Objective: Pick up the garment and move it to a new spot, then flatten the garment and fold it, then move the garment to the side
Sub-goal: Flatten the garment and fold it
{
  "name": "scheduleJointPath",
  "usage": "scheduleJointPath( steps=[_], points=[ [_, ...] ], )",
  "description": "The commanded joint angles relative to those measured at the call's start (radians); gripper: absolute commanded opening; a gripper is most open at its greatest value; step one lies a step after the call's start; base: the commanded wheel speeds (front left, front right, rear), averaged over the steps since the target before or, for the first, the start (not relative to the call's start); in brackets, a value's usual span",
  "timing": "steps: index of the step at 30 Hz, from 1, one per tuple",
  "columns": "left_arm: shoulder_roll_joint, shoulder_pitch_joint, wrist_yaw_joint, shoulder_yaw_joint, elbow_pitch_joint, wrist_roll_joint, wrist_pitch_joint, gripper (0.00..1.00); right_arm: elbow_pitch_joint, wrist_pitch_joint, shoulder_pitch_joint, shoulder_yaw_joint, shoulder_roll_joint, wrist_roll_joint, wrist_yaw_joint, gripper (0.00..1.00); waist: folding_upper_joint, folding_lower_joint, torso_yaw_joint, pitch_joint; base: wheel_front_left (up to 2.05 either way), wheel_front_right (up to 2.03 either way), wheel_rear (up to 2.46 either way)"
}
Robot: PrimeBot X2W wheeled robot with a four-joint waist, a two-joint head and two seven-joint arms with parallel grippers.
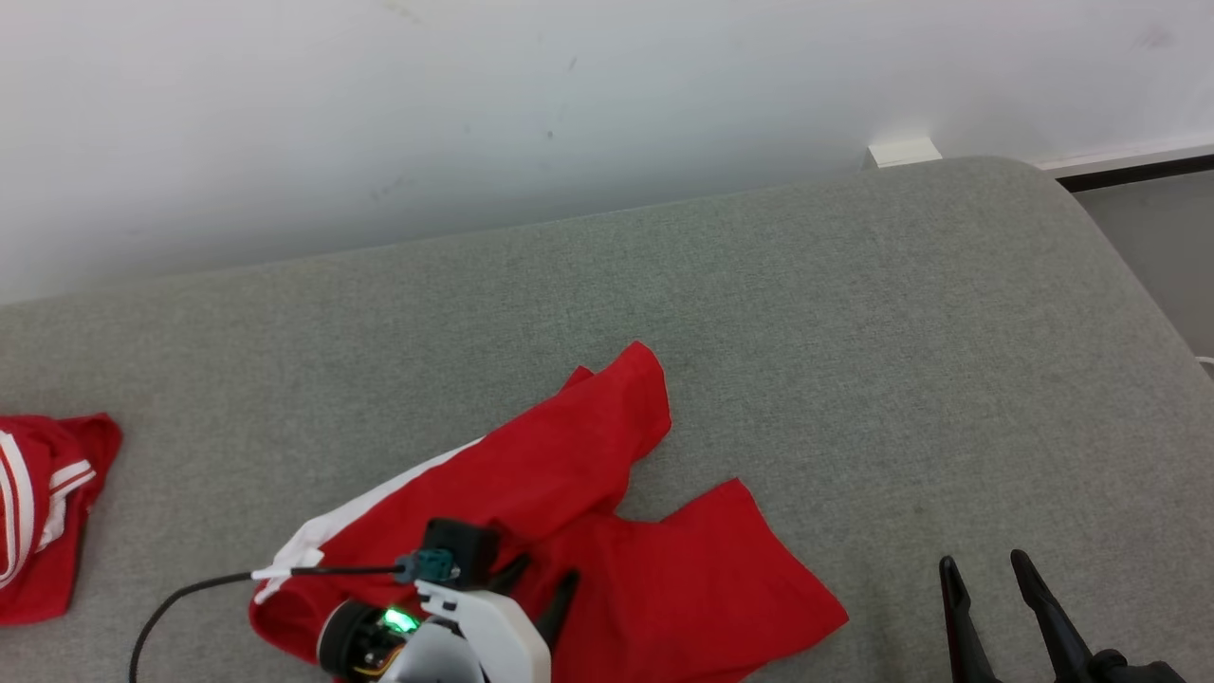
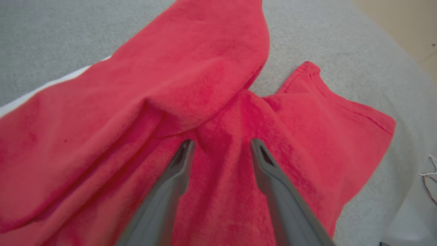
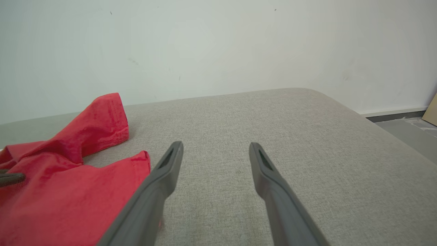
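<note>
A red garment (image 1: 569, 531) with a white side stripe lies crumpled on the grey cushion, its two legs spread toward the back and the right. My left gripper (image 1: 541, 579) hovers over its near middle, open, with nothing between its fingers. In the left wrist view the left gripper (image 2: 220, 145) points down at a fold of the garment (image 2: 164, 99). My right gripper (image 1: 986, 569) stands open at the lower right, apart from the cloth. The right wrist view has the right gripper (image 3: 215, 148) over bare cushion, the garment (image 3: 68, 177) at its left.
A second red garment with white stripes (image 1: 43, 512) lies at the cushion's left edge. The grey cushion (image 1: 854, 379) reaches back to a white wall and rounds off at the right, where floor (image 1: 1167, 237) shows. A black cable (image 1: 190, 593) trails from my left wrist.
</note>
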Motion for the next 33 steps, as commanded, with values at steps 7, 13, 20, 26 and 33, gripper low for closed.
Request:
scheduleJointPath(
  steps=[7, 13, 20, 26, 33],
  points=[
    [-0.015, -0.061, 0.010, -0.011, 0.085, 0.018, -0.051, 0.00, -0.003, 0.001, -0.016, 0.000, 0.002, 0.006, -0.003, 1.00, 0.0000, -0.0001, -0.008, 0.003, 0.00, 0.00, 0.00],
    [-0.031, -0.100, 0.058, 0.030, 0.148, 0.021, -0.140, 0.00, 0.000, 0.001, -0.017, 0.003, 0.001, 0.002, -0.003, 1.00, 0.0000, -0.0001, -0.012, 0.006, 0.00, 0.00, 0.00],
    [-0.046, -0.149, 0.104, 0.064, 0.264, 0.015, -0.228, 0.00, 0.004, 0.001, -0.014, 0.005, 0.000, -0.004, -0.003, 1.00, 0.0000, -0.0001, -0.013, 0.001, 0.00, 0.00, 0.00],
    [-0.060, -0.188, 0.139, 0.085, 0.371, 0.020, -0.336, 0.00, 0.013, 0.001, -0.013, 0.012, -0.005, -0.003, -0.003, 1.00, 0.0000, -0.0001, -0.013, -0.009, 0.00, 0.00, 0.00],
    [-0.069, -0.222, 0.137, 0.058, 0.514, 0.034, -0.401, 0.86, 0.023, 0.001, -0.012, 0.020, -0.010, 0.000, -0.003, 1.00, 0.0000, -0.0001, -0.010, -0.020, 0.00, 0.00, 0.00]
  ],
)
